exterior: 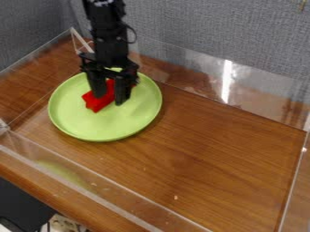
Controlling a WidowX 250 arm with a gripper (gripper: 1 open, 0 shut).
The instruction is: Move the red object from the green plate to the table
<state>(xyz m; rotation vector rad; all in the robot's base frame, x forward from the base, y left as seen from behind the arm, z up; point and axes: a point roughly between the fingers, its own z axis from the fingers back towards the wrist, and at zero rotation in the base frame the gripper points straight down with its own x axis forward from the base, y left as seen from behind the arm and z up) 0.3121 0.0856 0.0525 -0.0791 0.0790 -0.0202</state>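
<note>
The red object (96, 101), a small red block, lies on the far part of the green plate (85, 122) on the table (206, 154). My gripper (108, 93) points straight down onto the block. Its black fingers (91, 88) stand on either side of the block's middle, low over the plate. The jaws are drawn in close to the block's sides. Whether they press on it does not show. The block's far end is hidden behind the fingers.
Clear acrylic walls (224, 77) edge the tabletop at the back, left and front. Bare wood stretches to the right of the plate and in front of it. A grey fabric wall stands behind.
</note>
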